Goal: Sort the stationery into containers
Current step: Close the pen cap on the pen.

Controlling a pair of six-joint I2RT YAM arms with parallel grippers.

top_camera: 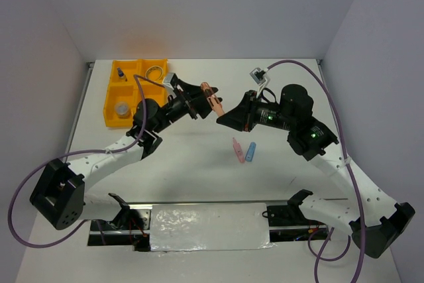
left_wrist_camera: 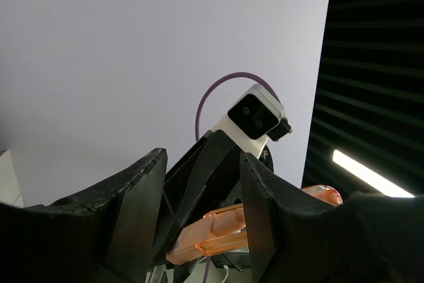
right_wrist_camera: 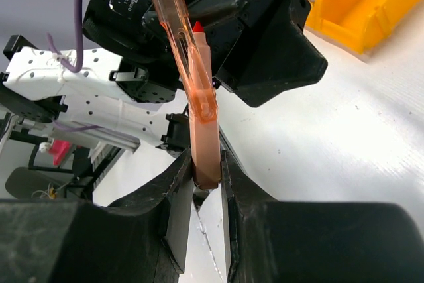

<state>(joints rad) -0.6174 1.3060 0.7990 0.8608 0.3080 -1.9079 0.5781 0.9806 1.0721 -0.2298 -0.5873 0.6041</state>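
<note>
While a slim, translucent pink pen [right_wrist_camera: 202,124] is clamped at its lower end by the closed right gripper [right_wrist_camera: 207,164], its red-tipped upper end is set by the parted fingers of the left gripper [left_wrist_camera: 202,157], at the centre of the top view. One glossy yellow plastic tray [top_camera: 114,122] with four square compartments is seen at upper left. One small bottle [top_camera: 120,72], one tan ring [top_camera: 156,71] and one round clear jar [top_camera: 121,107] are each kept in a separate compartment. Two tapered pieces, one pink [top_camera: 236,150] and one blue [top_camera: 250,152], are laid side by side on the white table [top_camera: 199,183] just below the grippers.
</note>
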